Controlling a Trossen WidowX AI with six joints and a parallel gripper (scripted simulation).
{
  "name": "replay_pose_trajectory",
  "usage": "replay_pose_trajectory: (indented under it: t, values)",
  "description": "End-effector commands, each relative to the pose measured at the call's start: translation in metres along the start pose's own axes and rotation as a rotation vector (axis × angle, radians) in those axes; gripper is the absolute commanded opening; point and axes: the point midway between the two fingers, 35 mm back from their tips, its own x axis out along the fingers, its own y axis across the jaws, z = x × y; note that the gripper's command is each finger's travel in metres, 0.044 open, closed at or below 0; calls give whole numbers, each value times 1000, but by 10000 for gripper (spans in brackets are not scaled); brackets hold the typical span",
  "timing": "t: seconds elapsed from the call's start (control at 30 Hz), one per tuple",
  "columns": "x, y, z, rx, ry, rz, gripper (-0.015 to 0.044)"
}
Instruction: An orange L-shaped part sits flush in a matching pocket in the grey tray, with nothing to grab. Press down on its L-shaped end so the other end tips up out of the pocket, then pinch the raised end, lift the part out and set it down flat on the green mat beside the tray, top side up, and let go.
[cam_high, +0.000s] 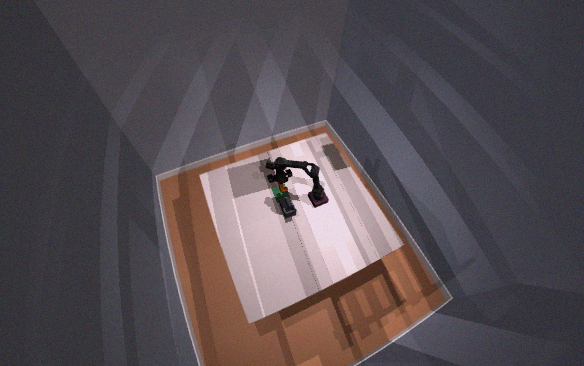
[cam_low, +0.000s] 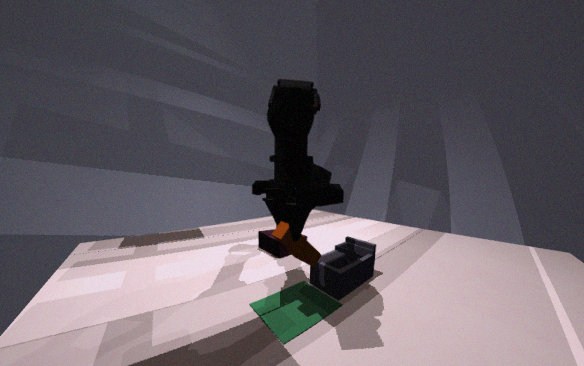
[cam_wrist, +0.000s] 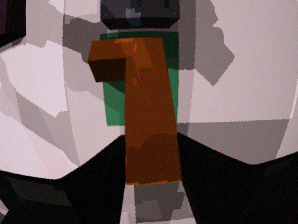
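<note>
Gripper (cam_wrist: 152, 183) clamped on orange part (cam_wrist: 143, 106), tilted above green mat (cam_low: 292, 312), grey tray (cam_low: 345, 272) at twelve o'clock.

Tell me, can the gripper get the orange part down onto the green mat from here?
Probably yes. The gripper is shut on the orange part, which hangs clear of the grey tray; the green mat lies beside it with nothing on it.

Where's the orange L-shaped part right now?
In the exterior view the orange part hangs tilted in the closed gripper, off the table, just left of the grey tray and above the green mat.
</note>
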Motion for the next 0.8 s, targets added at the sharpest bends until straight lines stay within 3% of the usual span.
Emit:
replay_pose_trajectory:
  t: [0.0, 0.77]
  values:
    - [5, 0, -1, -4, 0, 4, 0]
    - [41, 0, -1, -4, 0, 4, 0]
